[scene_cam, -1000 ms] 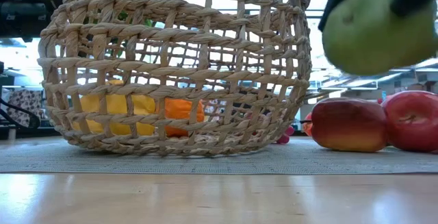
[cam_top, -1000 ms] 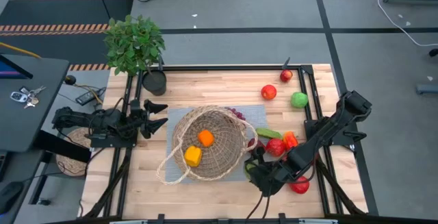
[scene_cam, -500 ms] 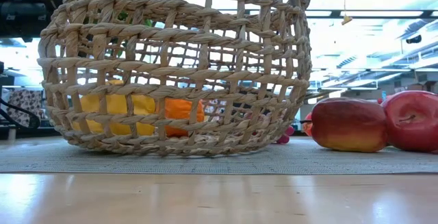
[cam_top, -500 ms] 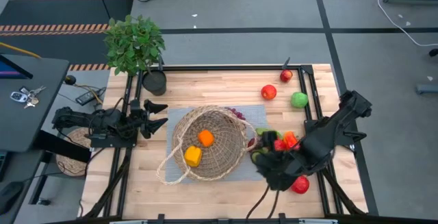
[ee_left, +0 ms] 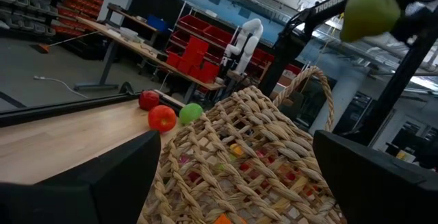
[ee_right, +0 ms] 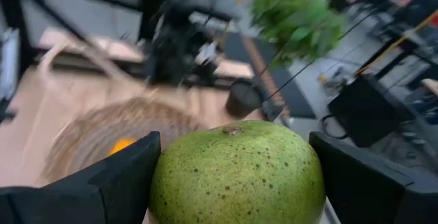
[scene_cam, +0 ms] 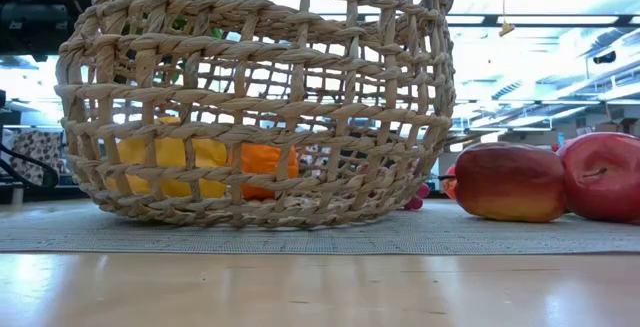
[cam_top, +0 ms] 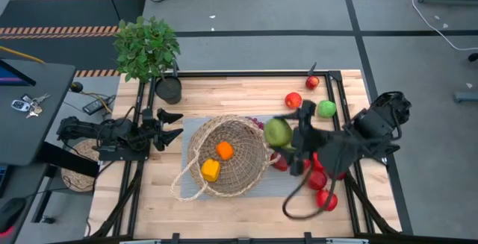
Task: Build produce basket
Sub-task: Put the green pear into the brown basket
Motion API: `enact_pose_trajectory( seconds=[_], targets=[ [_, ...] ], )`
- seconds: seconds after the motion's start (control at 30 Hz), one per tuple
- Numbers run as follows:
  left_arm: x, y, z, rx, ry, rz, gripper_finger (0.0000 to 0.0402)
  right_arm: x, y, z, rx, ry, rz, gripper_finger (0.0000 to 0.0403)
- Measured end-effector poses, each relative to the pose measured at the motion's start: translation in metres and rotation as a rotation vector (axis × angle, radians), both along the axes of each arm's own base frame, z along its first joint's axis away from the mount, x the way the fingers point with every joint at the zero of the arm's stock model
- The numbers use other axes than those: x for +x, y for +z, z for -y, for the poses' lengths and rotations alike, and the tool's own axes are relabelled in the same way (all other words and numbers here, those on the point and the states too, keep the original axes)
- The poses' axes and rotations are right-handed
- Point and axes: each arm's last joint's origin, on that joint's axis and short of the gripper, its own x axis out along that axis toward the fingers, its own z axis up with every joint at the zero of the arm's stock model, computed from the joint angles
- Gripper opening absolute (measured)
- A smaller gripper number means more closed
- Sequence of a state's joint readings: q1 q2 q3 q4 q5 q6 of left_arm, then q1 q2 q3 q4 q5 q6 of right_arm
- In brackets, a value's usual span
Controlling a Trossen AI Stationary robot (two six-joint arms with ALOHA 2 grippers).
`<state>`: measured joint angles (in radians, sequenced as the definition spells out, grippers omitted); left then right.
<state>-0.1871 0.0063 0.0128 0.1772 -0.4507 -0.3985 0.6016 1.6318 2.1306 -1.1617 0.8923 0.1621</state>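
Two right gripper [cam_top: 286, 133] fingers clamp a green pear [cam_top: 278, 132] beside the basket [cam_top: 258, 166]

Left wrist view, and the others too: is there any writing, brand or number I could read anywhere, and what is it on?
"TROSSEN": white letters on the right arm, seen in the left wrist view; small, and the first letters are hard to make out.
No other text can be read: none shows on the basket, the green pear or the plant pot.
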Motion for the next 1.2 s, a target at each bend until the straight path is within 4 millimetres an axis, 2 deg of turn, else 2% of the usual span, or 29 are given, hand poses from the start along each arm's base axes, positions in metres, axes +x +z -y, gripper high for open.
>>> enact_pose_trajectory(
  seconds=[0.27,0.4,0.63,0.77,1.2],
  targets=[
    [0.000,0.000,0.000,0.000,0.000,0.000,0.0389,0.024,0.013,0.028,0.081,-0.092,0.136,0.0362],
    [0.000,0.000,0.000,0.000,0.000,0.000,0.0389,0.033,0.018,0.034,0.154,-0.103,0.219,0.0362],
    [0.000,0.000,0.000,0.000,0.000,0.000,0.0389,0.052,0.016,0.033,0.155,-0.011,0.286,0.0362],
    [0.000,0.000,0.000,0.000,0.000,-0.001,0.0389,0.063,0.007,0.028,0.104,0.002,0.248,0.0362],
    [0.000,-0.001,0.000,0.003,0.000,-0.014,0.0389,0.068,0.002,0.026,0.066,0.040,0.217,0.0362]
  ],
)
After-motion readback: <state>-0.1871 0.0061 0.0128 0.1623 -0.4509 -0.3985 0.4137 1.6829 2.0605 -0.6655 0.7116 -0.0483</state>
